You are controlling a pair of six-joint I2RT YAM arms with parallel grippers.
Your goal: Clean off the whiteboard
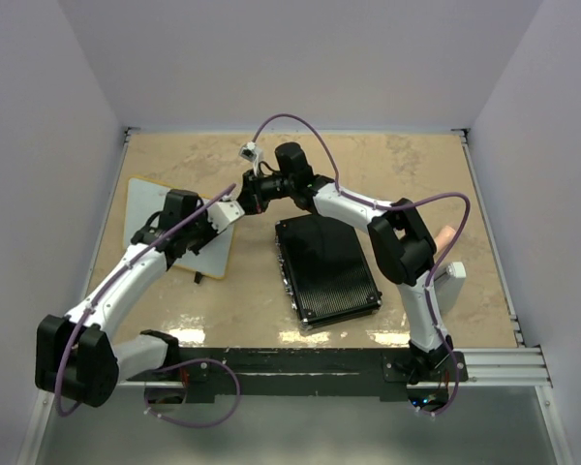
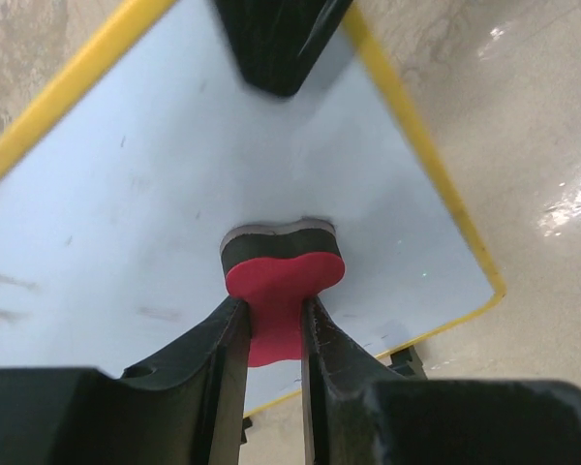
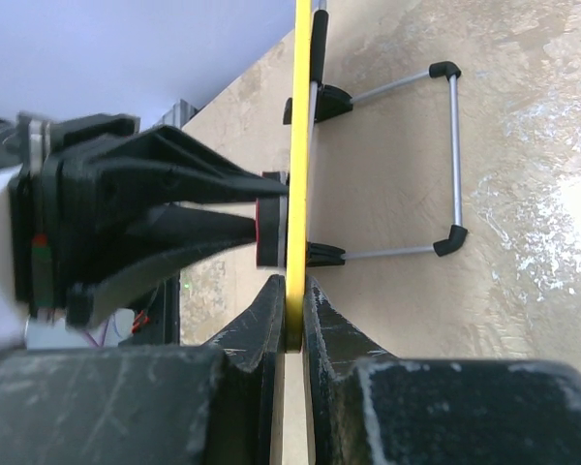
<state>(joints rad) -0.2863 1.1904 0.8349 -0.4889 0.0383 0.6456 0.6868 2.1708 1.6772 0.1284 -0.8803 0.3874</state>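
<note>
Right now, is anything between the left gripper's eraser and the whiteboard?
Nothing visible. The left gripper holds the eraser against the whiteboard. The right gripper clamps the board's yellow edge beyond the eraser, its finger covering a little of the surface there.

White whiteboard [image 2: 174, 174], yellow frame [image 2: 434, 174]; red-and-black eraser [image 2: 283, 281]; black ribbed case [image 1: 327, 266].

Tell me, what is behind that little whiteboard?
Behind the whiteboard a wire stand with black end caps sticks out. The board's back face cannot be seen: it shows only edge-on.
</note>
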